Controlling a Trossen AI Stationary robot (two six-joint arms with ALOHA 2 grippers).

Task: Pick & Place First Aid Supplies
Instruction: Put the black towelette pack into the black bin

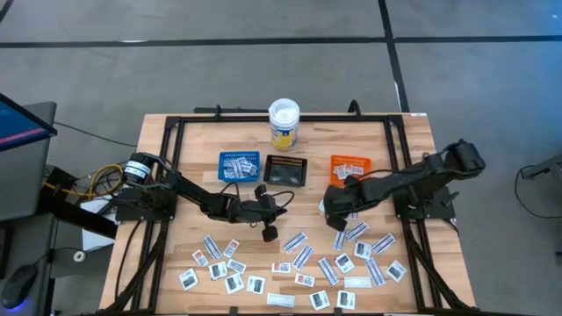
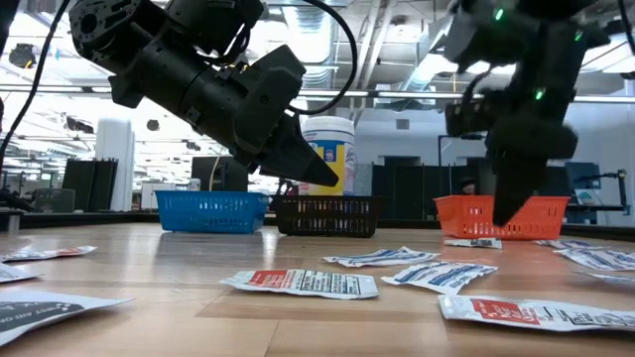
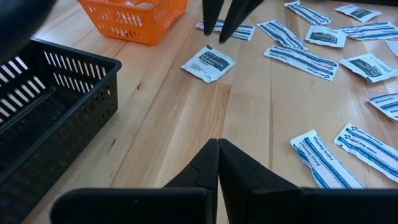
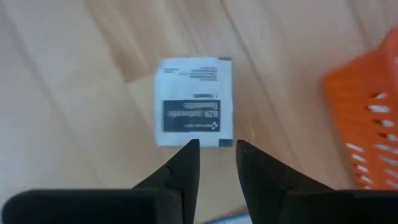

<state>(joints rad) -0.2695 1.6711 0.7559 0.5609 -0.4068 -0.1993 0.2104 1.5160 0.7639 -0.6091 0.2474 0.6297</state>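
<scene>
Along the far edge of the counter, at its middle, stands a tub. Nearer than it sits a row of three trays — the left tray, the middle tray and the right tray. The packets lie scattered along the near edge. One packet lies apart, just before the right tray, under the right claw. The left claw sits just before the middle tray.
</scene>
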